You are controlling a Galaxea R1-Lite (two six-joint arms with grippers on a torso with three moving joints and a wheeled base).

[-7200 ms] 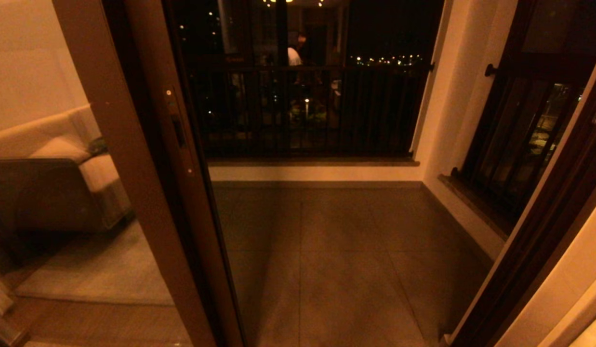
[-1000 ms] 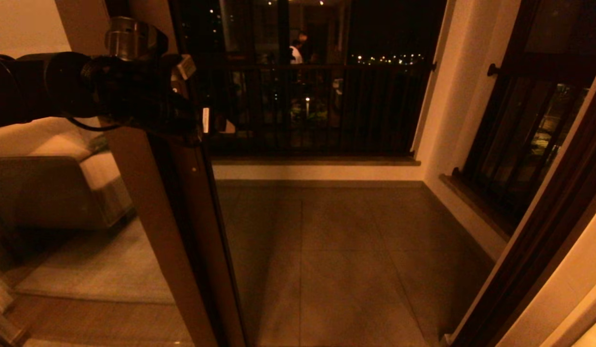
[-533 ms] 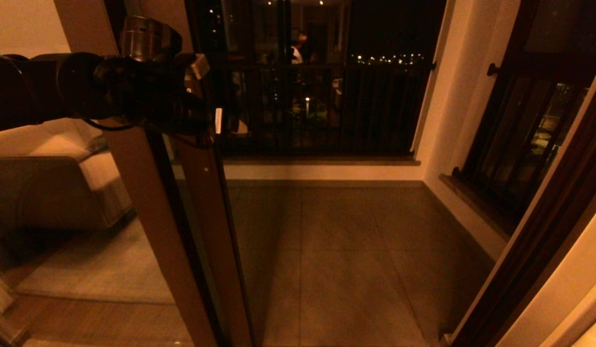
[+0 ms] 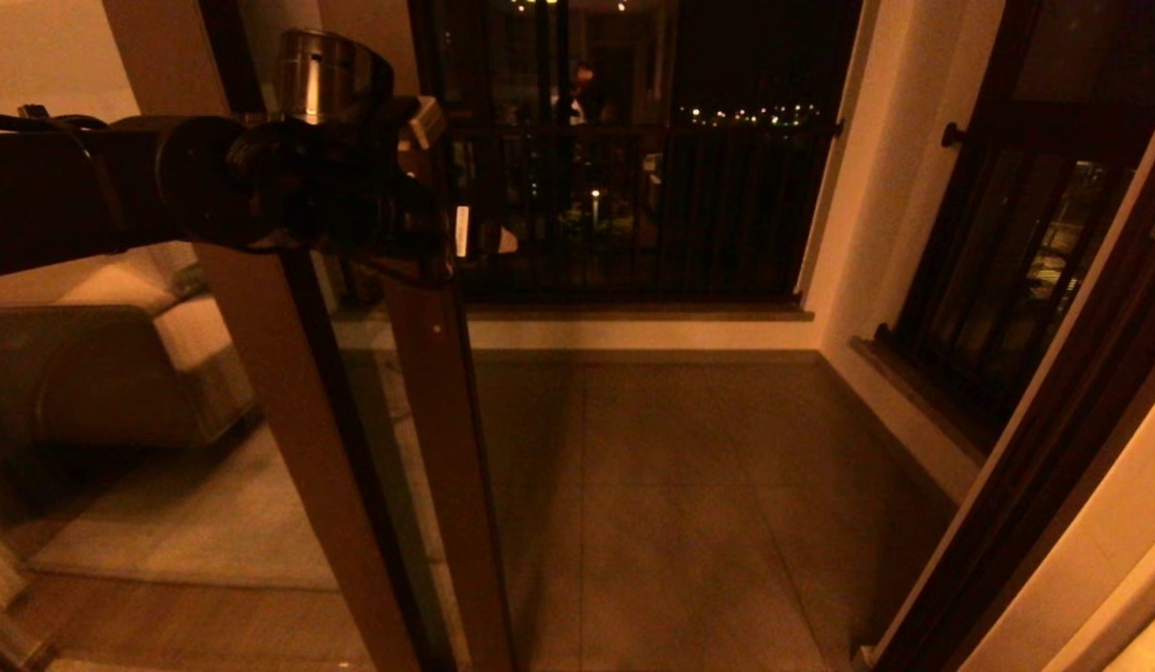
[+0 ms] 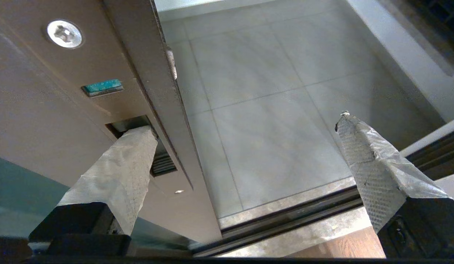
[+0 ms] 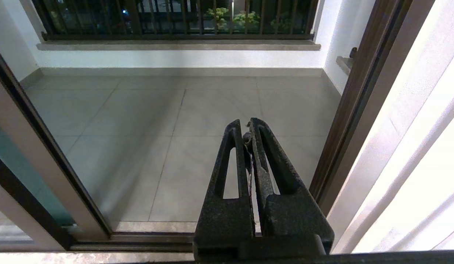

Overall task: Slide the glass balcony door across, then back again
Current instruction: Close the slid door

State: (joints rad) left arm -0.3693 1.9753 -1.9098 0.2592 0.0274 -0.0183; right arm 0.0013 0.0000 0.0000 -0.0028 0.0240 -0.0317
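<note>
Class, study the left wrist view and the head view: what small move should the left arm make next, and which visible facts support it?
Probably keep pushing the glass balcony door sideways toward the dark jamb. The left gripper is open, one finger hooked in the recessed handle slot, and most of the doorway to the tiled floor remains uncovered.

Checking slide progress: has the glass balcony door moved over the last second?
Yes. The glass balcony door has slid right, toward the barred window; its upright now overlaps more of the balcony railing, and the left tool went with it.
</note>
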